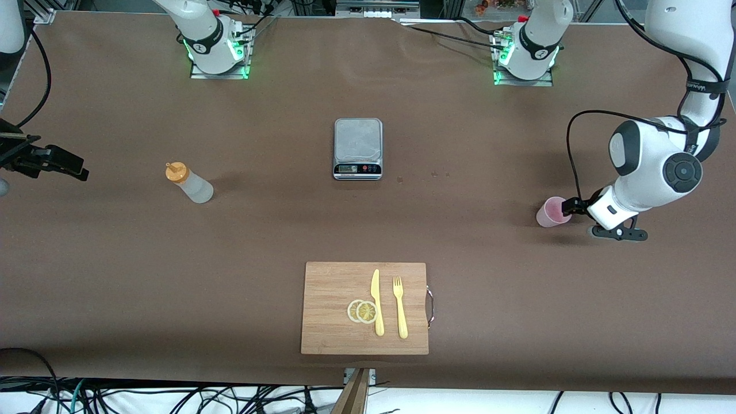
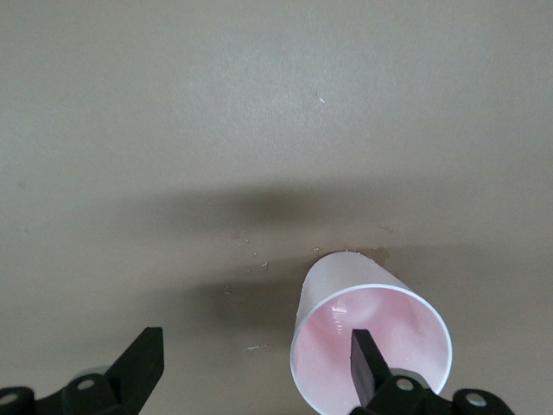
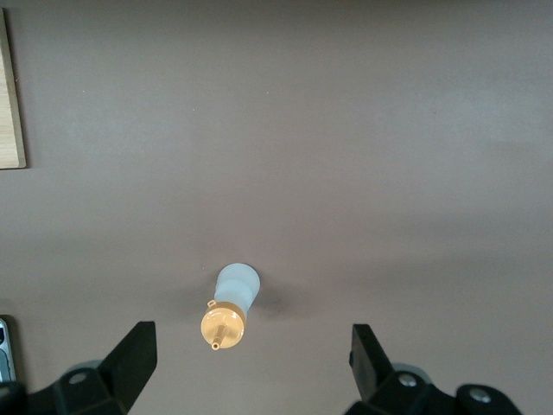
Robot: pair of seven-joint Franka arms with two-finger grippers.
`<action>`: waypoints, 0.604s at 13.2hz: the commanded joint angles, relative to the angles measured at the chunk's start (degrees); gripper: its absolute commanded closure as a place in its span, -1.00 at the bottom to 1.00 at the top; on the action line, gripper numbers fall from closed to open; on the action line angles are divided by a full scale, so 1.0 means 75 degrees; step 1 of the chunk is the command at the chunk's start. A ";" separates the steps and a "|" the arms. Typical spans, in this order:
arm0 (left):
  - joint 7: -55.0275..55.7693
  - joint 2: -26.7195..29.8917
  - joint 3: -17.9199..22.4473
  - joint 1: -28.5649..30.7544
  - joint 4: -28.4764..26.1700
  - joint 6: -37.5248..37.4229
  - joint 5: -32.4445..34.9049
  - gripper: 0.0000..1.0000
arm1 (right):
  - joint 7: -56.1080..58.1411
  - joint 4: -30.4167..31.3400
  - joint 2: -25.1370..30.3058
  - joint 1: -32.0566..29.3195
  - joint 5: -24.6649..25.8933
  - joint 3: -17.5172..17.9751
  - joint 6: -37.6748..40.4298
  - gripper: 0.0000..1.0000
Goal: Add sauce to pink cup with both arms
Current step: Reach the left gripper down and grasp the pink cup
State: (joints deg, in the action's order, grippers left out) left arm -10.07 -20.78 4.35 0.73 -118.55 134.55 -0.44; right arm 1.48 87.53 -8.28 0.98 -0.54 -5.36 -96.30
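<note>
Brown table (image 1: 115, 259), left tool (image 2: 251, 359) finger (image 2: 367, 363) seemingly inside pink cup (image 2: 371, 341), front hides this

A small grey scale (image 1: 357, 148) sits mid-counter (image 1: 115, 259), while nearer the front camera a wooden cutting board (image 1: 330, 322) carries two lemon slices (image 1: 362, 311) touching a yellow knife (image 1: 376, 302), with a yellow fork (image 1: 399, 306) just beside it.
</note>
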 commanded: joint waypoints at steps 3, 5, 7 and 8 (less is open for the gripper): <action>-0.0169 0.0017 -0.0006 -0.0003 -0.0283 0.0200 -0.0081 -0.83 | 0.0095 0.0142 0.0143 -0.0013 -0.0046 0.0023 -0.0086 -1.00; -0.0169 0.0017 -0.0006 -0.0062 -0.0388 0.0200 -0.0281 -0.76 | 0.0083 0.0142 0.0143 -0.0013 -0.0057 0.0023 -0.0086 -1.00; -0.0111 0.0017 -0.0006 -0.0085 -0.0389 0.0200 -0.0293 -0.37 | 0.0083 0.0142 0.0143 -0.0013 -0.0057 0.0023 -0.0086 -1.00; -0.0087 0.0017 -0.0006 -0.0097 -0.0389 0.0188 -0.0293 -0.02 | 0.0083 0.0142 0.0143 -0.0013 -0.0057 0.0023 -0.0086 -1.00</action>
State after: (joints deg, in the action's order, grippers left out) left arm -10.10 -20.92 4.11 0.58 -120.84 135.03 -1.27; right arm 1.48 87.53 -8.28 0.98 -0.54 -5.33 -96.30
